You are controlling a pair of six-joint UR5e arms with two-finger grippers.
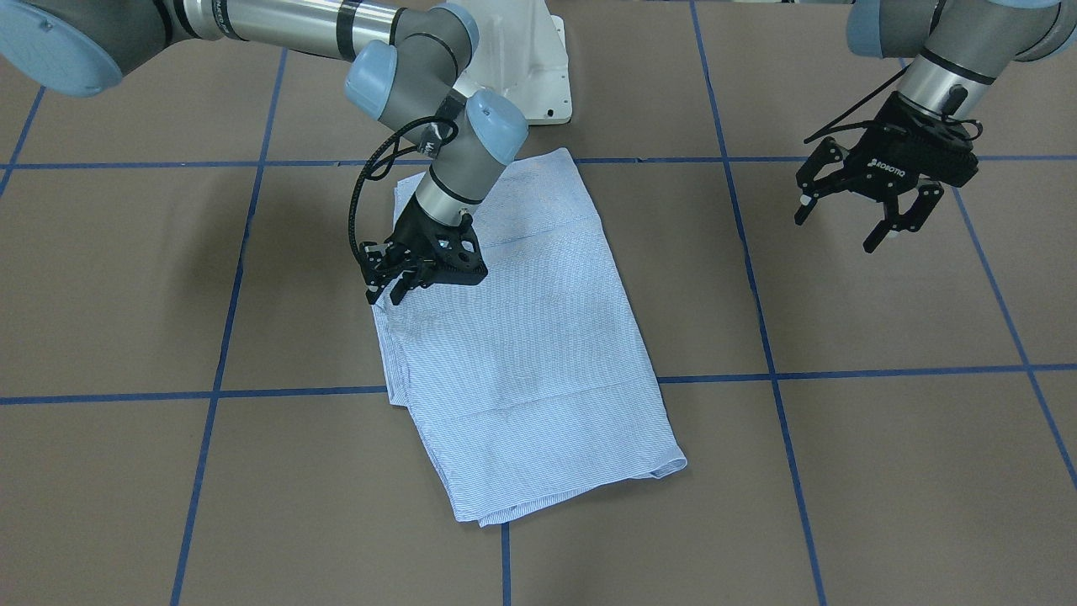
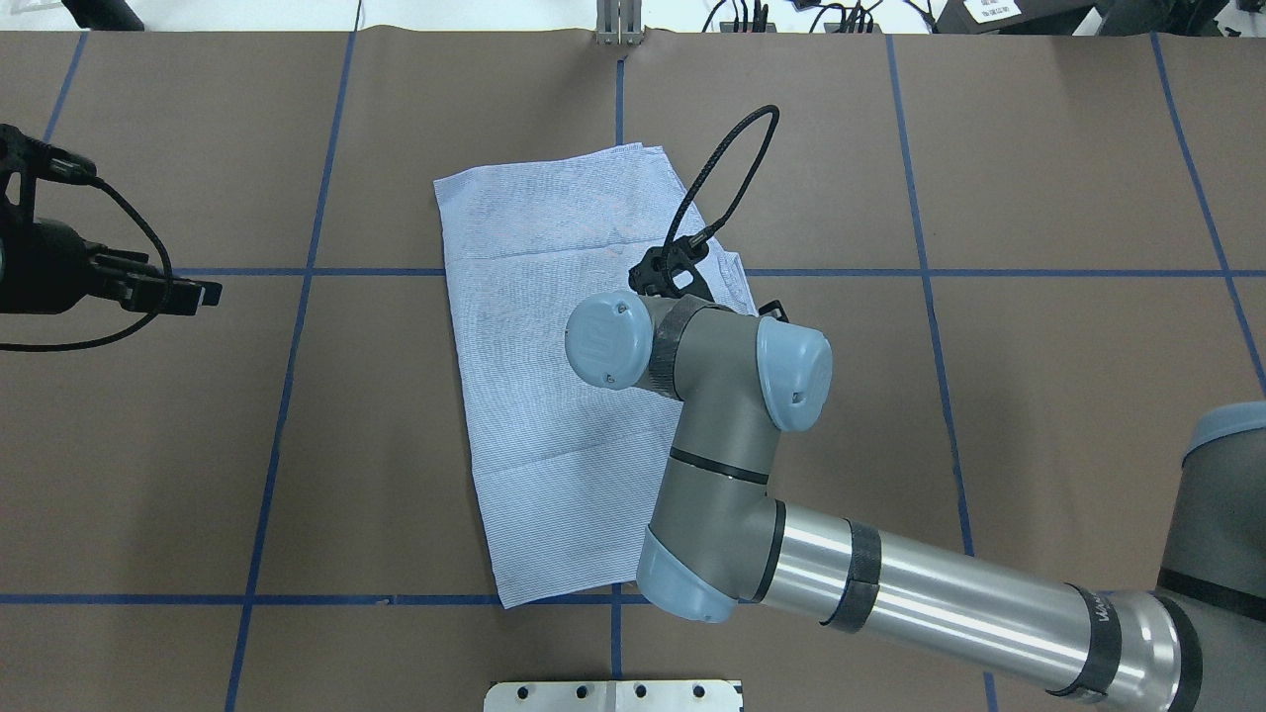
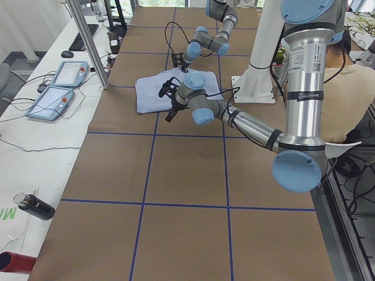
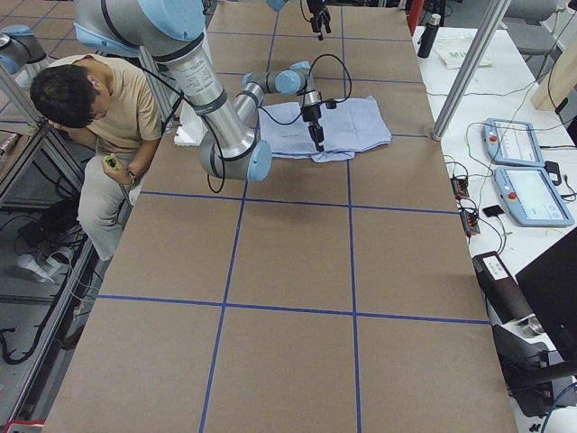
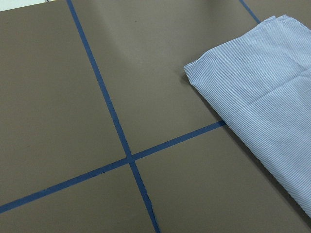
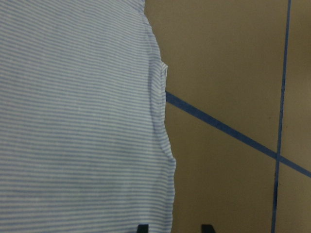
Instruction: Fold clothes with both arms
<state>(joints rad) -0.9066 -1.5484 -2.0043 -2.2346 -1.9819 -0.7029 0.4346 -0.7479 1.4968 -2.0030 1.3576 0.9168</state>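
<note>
Folded shirt [image 1: 538, 337] edge under right gripper [image 1: 384, 295], jaws parted, empty, left gripper [image 1: 836, 232] spread, well apart

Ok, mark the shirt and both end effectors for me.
shirt [image 1: 538, 337], front-facing view, middle of the folded panel.
right end effector [image 1: 383, 296], front-facing view, midway between its fingertips.
left end effector [image 1: 835, 233], front-facing view, midway between its spread fingertips.

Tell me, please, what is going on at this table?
A striped shirt is being folded by the robot; it lies on the table as a flat rectangle. The right gripper is low over the shirt's edge, jaws open, apparently gripping nothing. The left gripper hangs open above bare table, well off to the side.
</note>
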